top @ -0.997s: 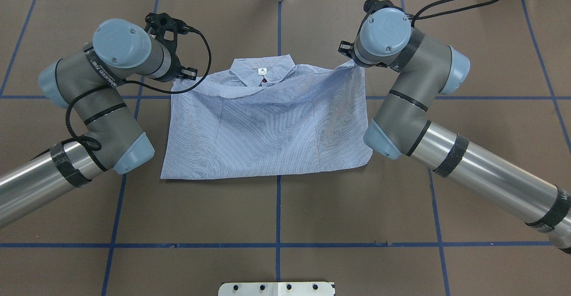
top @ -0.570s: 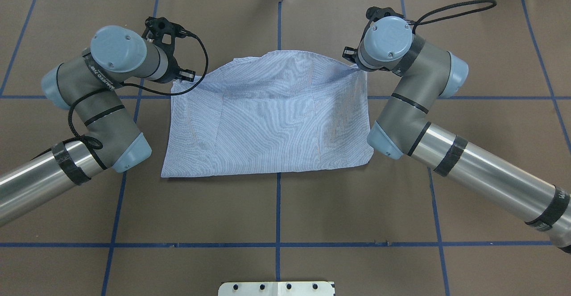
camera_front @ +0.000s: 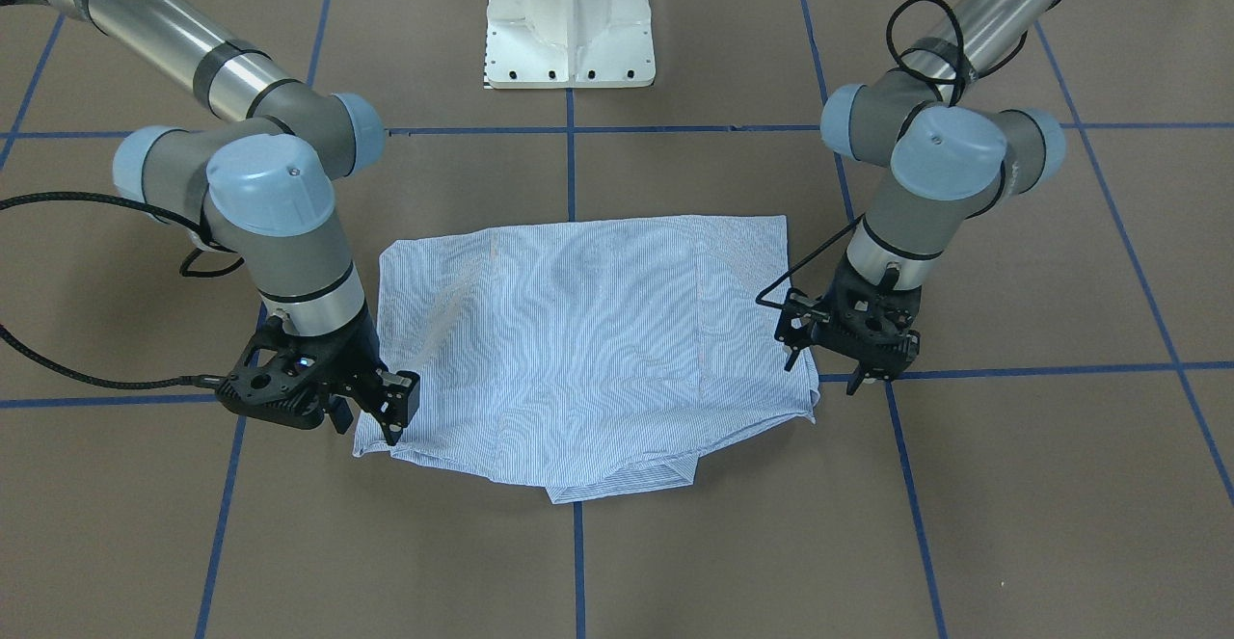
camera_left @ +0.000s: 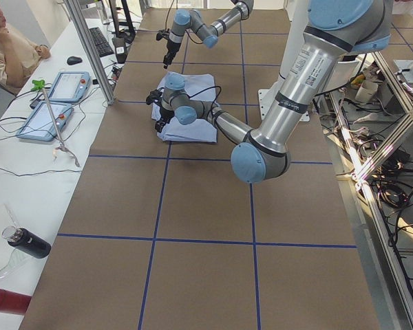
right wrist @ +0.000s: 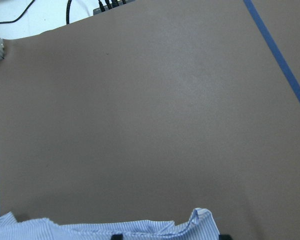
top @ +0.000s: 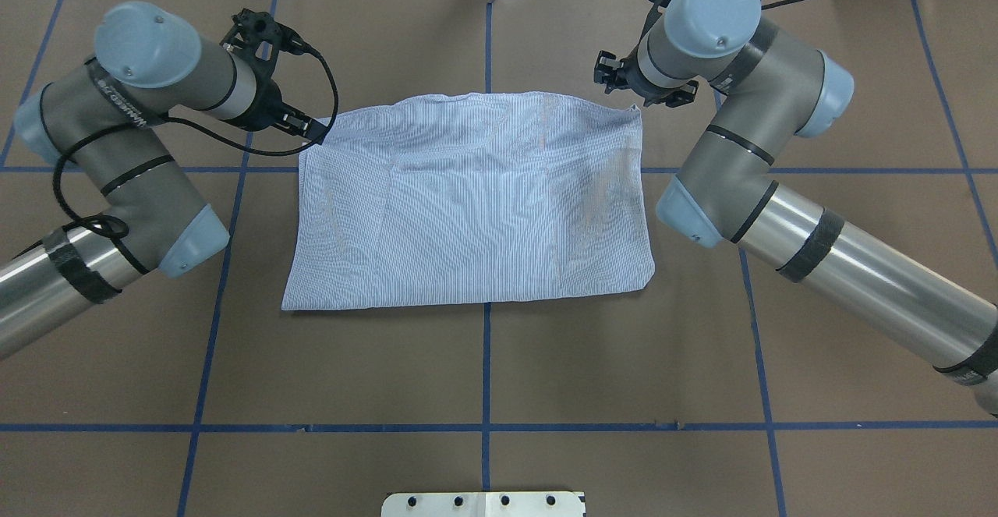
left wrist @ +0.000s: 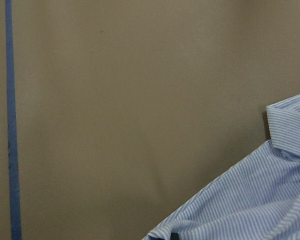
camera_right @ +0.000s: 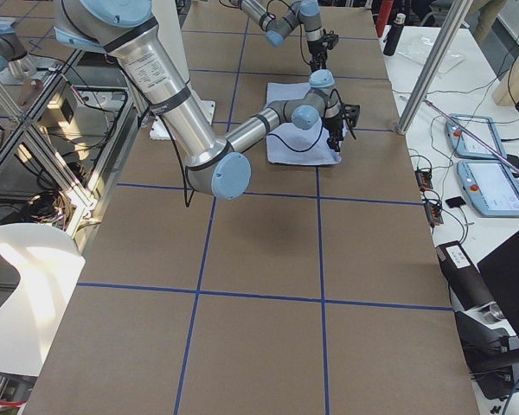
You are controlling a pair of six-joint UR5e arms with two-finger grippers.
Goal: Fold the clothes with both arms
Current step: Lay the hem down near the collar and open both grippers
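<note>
The light blue striped shirt (top: 468, 205) lies folded in a flat rectangle on the brown table. Its collar (camera_front: 617, 485) peeks out from under the far edge. My left gripper (top: 310, 129) is at the far left corner; in the left wrist view one dark fingertip (left wrist: 174, 236) sits in the cloth (left wrist: 250, 200), but the gripper is opening. My right gripper (top: 633, 100) is at the far right corner. The right wrist view shows its fingertips (right wrist: 117, 235) wide apart, with the shirt's edge (right wrist: 90, 227) between them. The front view shows both grippers, left (camera_front: 824, 369) and right (camera_front: 371, 422).
The white pedestal base (camera_front: 569, 22) stands behind the shirt on the robot's side. Blue tape lines (top: 486, 361) cross the brown table cover. A side table with tablets (camera_left: 55, 103) and a seated person (camera_left: 7, 41) lies past the far edge.
The lifted shirt edge was carried over the collar and laid flat over it. Both grippers opened at the far corners, and the sag between them is gone.
</note>
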